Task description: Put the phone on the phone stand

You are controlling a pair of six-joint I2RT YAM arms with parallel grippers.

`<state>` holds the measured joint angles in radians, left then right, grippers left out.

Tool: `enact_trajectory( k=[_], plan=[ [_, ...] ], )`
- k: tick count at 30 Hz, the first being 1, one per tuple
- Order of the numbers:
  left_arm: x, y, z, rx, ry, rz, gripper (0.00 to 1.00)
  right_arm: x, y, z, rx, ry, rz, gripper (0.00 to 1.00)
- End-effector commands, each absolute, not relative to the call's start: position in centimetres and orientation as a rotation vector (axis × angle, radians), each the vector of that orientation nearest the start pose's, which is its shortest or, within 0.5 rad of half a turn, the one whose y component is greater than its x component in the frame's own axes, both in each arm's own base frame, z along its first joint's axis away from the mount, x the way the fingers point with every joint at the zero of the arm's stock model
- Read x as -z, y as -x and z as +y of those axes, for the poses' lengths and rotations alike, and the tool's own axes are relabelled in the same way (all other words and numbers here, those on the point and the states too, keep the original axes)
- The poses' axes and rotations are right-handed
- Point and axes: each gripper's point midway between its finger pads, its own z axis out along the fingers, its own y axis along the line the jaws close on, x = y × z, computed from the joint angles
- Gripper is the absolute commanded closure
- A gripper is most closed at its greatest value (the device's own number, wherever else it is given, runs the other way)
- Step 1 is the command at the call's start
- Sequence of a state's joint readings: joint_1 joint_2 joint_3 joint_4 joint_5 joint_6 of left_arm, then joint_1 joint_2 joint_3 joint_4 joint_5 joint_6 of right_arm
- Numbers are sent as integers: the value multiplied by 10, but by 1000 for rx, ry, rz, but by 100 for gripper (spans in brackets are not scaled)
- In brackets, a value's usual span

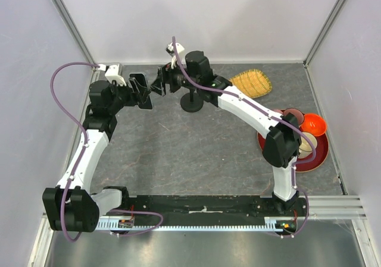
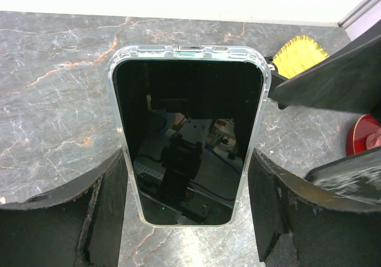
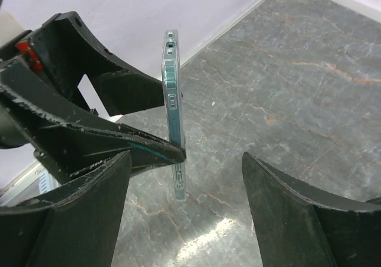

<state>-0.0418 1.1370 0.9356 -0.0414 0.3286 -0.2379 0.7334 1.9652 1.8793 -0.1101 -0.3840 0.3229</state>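
Note:
The phone (image 1: 141, 88), a black slab in a clear case, is held off the table between the fingers of my left gripper (image 1: 139, 92). In the left wrist view the phone's screen (image 2: 187, 130) faces the camera and its sides touch both fingers (image 2: 110, 207). My right gripper (image 1: 156, 82) is open just right of the phone. In the right wrist view the phone (image 3: 172, 106) shows edge-on between the right gripper's (image 3: 184, 207) spread fingers, nearer the left one. The black phone stand (image 1: 191, 104) stands behind, partly hidden under the right arm.
A yellow woven basket (image 1: 252, 84) lies at the back right. A red plate (image 1: 317, 157) with bowls, one of them orange (image 1: 313, 124), sits at the right edge. The enclosure walls close in the back and both sides.

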Motion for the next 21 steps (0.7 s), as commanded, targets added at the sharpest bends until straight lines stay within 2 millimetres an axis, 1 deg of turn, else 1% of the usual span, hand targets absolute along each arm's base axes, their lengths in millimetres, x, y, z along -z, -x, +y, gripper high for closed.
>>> enact_trajectory(
  k=[1,3,7,8,9,13,16,21],
  plan=[
    [-303,-380,-93,551,-119,1690,98,-333,-398,460,-1081,534,1705,20],
    [-302,-380,-95,560,-120,1694,98,-332,-397,463,-1098,509,1714,25],
    [-298,-381,-99,579,-126,1704,98,-333,-400,467,-1114,480,1702,28],
    [-298,-381,-100,580,-129,1705,98,-333,-404,465,-1098,461,1704,29],
    [-297,-381,-101,583,-132,1707,98,-333,-404,465,-1096,453,1704,31],
    [-295,-380,-110,604,-159,1712,98,-340,-401,459,-1088,447,1682,33],
    [-293,-380,-114,613,-172,1719,98,-339,-398,464,-1113,467,1683,36],
    [-294,-379,-115,604,-185,1717,98,-328,-397,478,-1129,479,1719,42]
  ],
)
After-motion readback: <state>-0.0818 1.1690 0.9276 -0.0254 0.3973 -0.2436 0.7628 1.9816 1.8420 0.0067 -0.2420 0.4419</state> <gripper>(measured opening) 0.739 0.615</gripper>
